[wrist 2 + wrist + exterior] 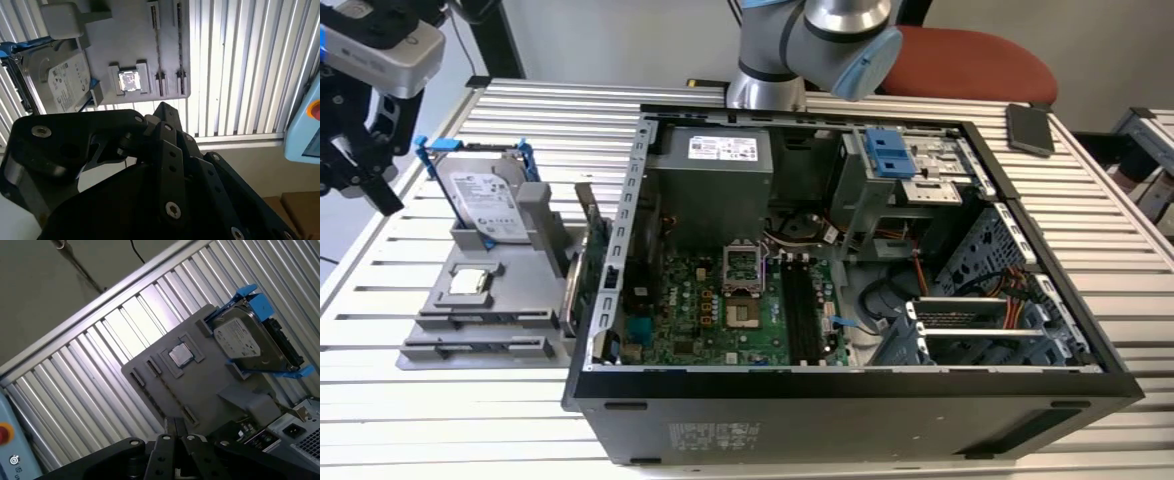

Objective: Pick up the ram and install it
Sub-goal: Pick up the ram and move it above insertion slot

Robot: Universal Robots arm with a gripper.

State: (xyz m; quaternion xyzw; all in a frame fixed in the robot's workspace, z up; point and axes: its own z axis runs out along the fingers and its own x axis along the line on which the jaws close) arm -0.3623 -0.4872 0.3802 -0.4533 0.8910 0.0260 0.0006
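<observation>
The ram is in view. My gripper [380, 195] hangs high beyond the exterior view's left edge of the table, left of the grey holder tray [520, 330]. Its black fingers [170, 426] look pressed together with nothing between them, so it is shut. Both wrist views look down past the gripper [164, 106] onto the tray [130, 40], whose narrow slots [150, 366] hold thin ram sticks. The open computer case [854, 385] lies in the middle of the table, and the black memory slots [801, 305] run along its green motherboard.
On the tray stand a hard drive [491, 200] in a blue bracket and a small silver processor chip [470, 282]. A green expansion card [596, 250] stands between tray and case. A phone [1029, 128] lies at the far right. A pale blue pendant [305, 125] hangs off the table.
</observation>
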